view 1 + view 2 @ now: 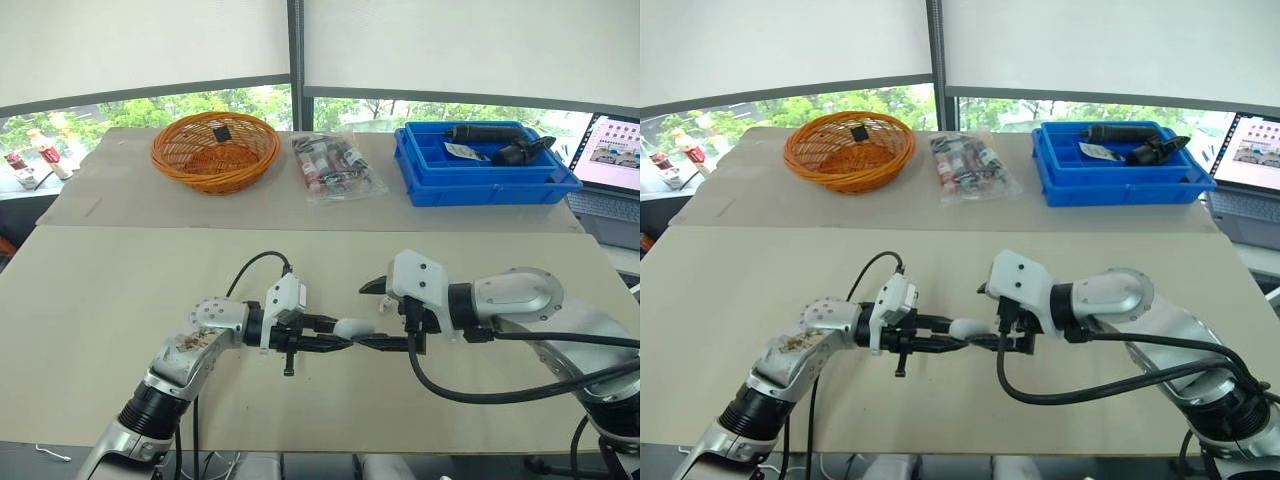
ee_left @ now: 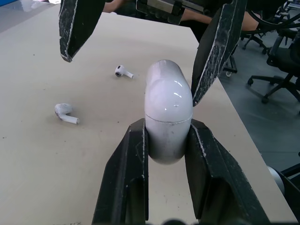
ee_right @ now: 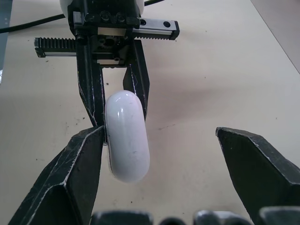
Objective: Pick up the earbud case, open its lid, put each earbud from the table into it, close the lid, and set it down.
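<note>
My left gripper (image 1: 338, 335) is shut on the lower half of the white earbud case (image 1: 353, 328), holding it just above the table. The lid looks closed, and its seam shows across the case (image 2: 168, 112) in the left wrist view. My right gripper (image 1: 368, 315) is open, facing the left one. Its fingers (image 2: 218, 51) straddle the lid end of the case (image 3: 126, 136), one finger close against its side. Two white earbuds (image 2: 123, 71) (image 2: 64, 112) lie loose on the beige table beyond the case.
On the far table stand an orange wicker basket (image 1: 215, 150), a clear bag of small items (image 1: 335, 168) and a blue bin (image 1: 545, 185) holding dark tools. A laptop (image 1: 615, 155) is at the far right, and small bottles (image 1: 40, 155) at the far left.
</note>
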Robot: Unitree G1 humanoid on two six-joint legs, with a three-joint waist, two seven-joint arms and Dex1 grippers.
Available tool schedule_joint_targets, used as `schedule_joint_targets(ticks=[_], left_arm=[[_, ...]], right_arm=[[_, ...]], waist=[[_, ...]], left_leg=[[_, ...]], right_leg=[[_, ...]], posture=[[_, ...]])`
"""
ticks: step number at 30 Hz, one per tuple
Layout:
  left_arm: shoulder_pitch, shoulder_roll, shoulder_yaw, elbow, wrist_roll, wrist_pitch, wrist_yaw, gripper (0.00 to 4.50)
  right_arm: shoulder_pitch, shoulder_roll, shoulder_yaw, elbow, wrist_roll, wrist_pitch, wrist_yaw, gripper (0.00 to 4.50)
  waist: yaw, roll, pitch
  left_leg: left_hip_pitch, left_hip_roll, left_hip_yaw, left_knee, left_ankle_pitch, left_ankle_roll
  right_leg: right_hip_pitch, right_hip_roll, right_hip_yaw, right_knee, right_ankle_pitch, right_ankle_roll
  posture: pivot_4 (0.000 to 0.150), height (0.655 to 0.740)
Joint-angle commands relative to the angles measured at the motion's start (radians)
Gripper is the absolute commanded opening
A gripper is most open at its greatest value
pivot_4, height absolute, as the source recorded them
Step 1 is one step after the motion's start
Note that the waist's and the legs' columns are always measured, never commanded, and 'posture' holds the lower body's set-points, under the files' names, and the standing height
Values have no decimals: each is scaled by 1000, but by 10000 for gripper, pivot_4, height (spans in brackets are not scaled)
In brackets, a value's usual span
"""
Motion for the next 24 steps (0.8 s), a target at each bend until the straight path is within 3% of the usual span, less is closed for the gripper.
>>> schedule_joint_targets(ticks=[1,14,18,24], left_arm=[[12,3,-8,-29,-5,-25,-21,5712],[27,-2,24,7,4,-51,9,5712],[46,-69,117,48,0,-104,130,5712],[84,-103,211,84,4,-208,208,5712]], right_arm=[[-30,-26,-51,4,-3,3,10,41626],[4,-36,-166,-51,102,69,25,41626],[203,-60,-351,-90,78,-88,47,41626],[594,92,-594,-137,12,-297,-29,41626]], waist=[[0,0,0],[0,0,0],[20,0,0],[29,0,0]], left_leg=[[0,0,0,0,0,0],[0,0,0,1,0,0],[-1,0,0,3,-1,1],[-1,0,0,4,-1,1]], right_leg=[[0,0,0,0,0,0],[0,0,0,0,0,0],[1,0,-1,-1,0,0],[2,-1,-1,0,0,1]], posture=[[1500,7329],[1500,7329],[1500,7329],[1500,7329]])
